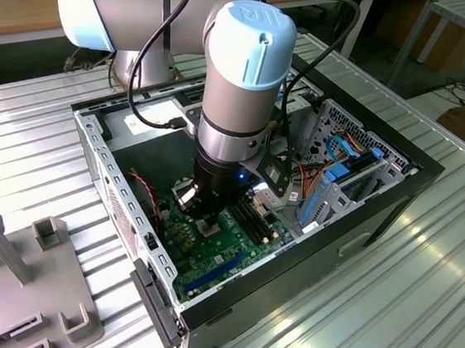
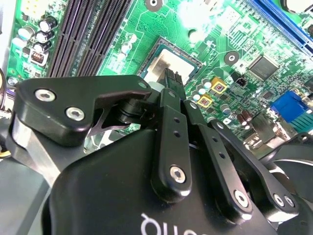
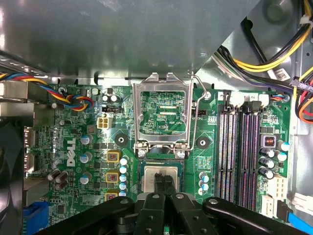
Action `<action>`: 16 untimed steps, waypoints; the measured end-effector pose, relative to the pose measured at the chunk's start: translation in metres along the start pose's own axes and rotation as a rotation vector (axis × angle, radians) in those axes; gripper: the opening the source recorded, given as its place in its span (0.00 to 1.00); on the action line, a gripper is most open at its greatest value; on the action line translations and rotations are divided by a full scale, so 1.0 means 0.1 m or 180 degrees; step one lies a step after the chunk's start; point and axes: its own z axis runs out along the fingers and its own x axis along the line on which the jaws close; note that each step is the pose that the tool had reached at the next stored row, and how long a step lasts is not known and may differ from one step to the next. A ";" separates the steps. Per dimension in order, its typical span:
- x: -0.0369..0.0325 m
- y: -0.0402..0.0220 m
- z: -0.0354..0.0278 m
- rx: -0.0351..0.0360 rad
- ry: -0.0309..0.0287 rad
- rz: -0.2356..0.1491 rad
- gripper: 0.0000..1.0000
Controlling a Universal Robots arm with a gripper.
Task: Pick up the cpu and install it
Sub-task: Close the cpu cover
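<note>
One cpu (image 3: pixel 148 177) (image 2: pixel 171 58) lies flat in the square socket of the green motherboard (image 3: pixel 88 127), silver-grey face up. In both wrist views it sits inside the socket's dark rim. My tool (image 3: pixel 164 179) hangs right over it with its two black fingers drawn together. The tips are side by side above the middle of the chip and grip nothing between them. I cannot tell whether the tips touch the metal face.

Just beside the socket the hollow silver socket frame (image 3: pixel 137 115) stands swung open on its hinges, and its wire lever (image 3: pixel 195 115) runs along one side of it. The long dark memory slots (image 3: pixel 239 152) run near the socket on that same side. A bundle of red, blue and yellow wires (image 3: pixel 73 100) curls over the board on the other side.

In the exterior view my arm (image 1: pixel 244 81) reaches down into the open computer case (image 1: pixel 308 257), with the tool low over the board. The case rests on a ribbed metal worktop (image 1: pixel 30 145). A grey fixture (image 1: pixel 20 288) sits on the worktop at the exterior view's left, apart from the case.
</note>
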 end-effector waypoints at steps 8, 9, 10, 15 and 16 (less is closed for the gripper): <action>0.000 0.000 -0.002 0.0001 0.0001 -0.0046 0.11; 0.000 0.000 -0.003 0.0001 0.0002 -0.0052 0.11; 0.000 0.000 -0.003 0.0001 0.0002 -0.0058 0.11; 0.000 0.000 -0.007 0.0002 0.0003 -0.0083 0.11; 0.000 0.000 -0.007 0.0002 0.0003 -0.0085 0.11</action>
